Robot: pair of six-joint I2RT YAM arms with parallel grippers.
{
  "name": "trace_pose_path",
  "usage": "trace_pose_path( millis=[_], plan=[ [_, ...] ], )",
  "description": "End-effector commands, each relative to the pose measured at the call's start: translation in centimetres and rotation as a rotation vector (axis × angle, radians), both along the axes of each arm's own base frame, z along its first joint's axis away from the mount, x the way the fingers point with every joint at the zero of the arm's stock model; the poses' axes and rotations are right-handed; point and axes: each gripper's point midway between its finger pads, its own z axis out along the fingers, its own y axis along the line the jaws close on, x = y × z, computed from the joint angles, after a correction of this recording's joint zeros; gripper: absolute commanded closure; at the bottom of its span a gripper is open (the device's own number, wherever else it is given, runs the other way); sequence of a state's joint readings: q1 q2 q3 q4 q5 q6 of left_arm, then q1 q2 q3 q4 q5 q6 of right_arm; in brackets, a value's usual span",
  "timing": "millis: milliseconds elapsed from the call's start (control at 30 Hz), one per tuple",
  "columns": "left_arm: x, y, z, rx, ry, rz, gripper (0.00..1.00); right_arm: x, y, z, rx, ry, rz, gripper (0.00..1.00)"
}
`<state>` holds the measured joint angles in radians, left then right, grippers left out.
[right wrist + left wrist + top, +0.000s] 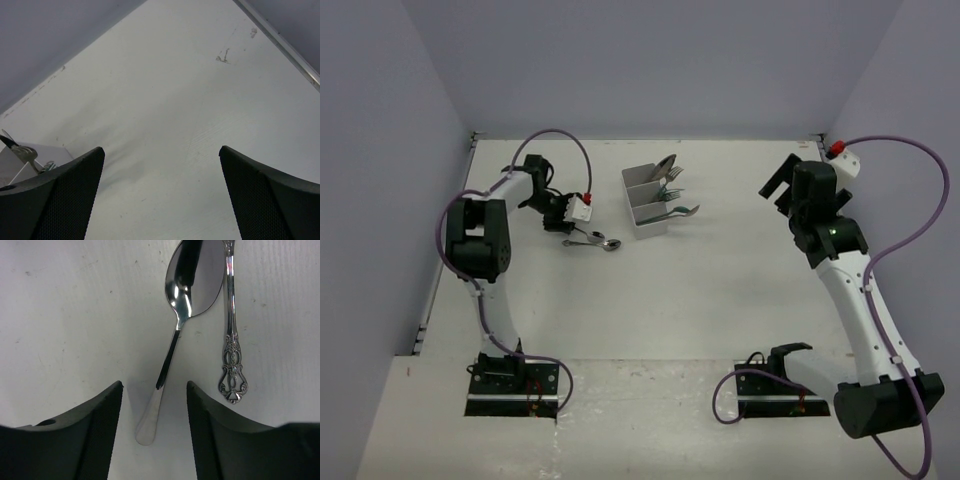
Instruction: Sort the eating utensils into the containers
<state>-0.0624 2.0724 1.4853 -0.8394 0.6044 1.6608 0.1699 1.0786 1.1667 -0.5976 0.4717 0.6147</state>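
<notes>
As I leaned over the table (720, 300): two arms out, the left one low, the right one raised well off the surface.
Left claw (154, 390): lowered over the table, closing; jaws still apart, gripping nothing.
Left fingers (95, 435): dark, one on either side of a spoon's handle, with a strip of bare table between each finger and the metal.
Plain spoon (194, 280): shiny silver, flat on the table, bowl pointing away from me, slim handle running back to end between my left fingers.
Ornate-handled piece (232, 365): silver with a scrolled handle end, flat on the table just right of the plain spoon and outside my jaws. Its head lay beyond the wrist view, so I could not tell its kind. Its stem lay close against the spoon's bowl rim; whether they touched I could not tell.
White container (642, 222): three compartments in a row, on the table to the right of the left claw and apart from it, near the two loose pieces.
Silver pieces (665, 165): tilted in the container toward its far end, a spoon bowl and fork tines poking above the rim.
Teal pieces (682, 210): dark, in the container, jutting over its right-hand rim; which compartment each sat in I could not make out.
Right claw (161, 149): released, jaws spread wide with nothing between them, held in the air well to the right of the container. Its wrist view showed bare table below and a corner of the container at lower left.
</notes>
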Motion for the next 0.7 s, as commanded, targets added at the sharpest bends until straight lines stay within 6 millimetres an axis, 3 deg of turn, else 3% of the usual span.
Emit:
trace_pose_path(
  millis=[0,233,400,500,667],
  plan=[
    [0.1,0.3,-1.7,0.066,0.006,-0.040,0.44,0.4,0.0,1.5,0.017,-0.033,-0.012,0.01],
    [-2.1,-1.1,-1.8,0.088,0.080,-0.149,0.62,0.5,-0.3,1.7,0.004,-0.034,-0.024,0.01],
    [-6.1,-0.4,-4.4,0.232,0.243,-0.130,0.67,0.3,-0.4,2.2,0.003,-0.052,-0.027,0.01],
    [-8.6,0.0,-6.2,0.312,0.323,-0.116,0.76,0.6,-0.1,2.4,0.005,-0.067,-0.006,0.01],
    [-11.1,0.0,-6.3,0.382,0.413,-0.141,0.78,0.5,0.1,1.9,-0.002,-0.072,0.016,0.01]
  ],
)
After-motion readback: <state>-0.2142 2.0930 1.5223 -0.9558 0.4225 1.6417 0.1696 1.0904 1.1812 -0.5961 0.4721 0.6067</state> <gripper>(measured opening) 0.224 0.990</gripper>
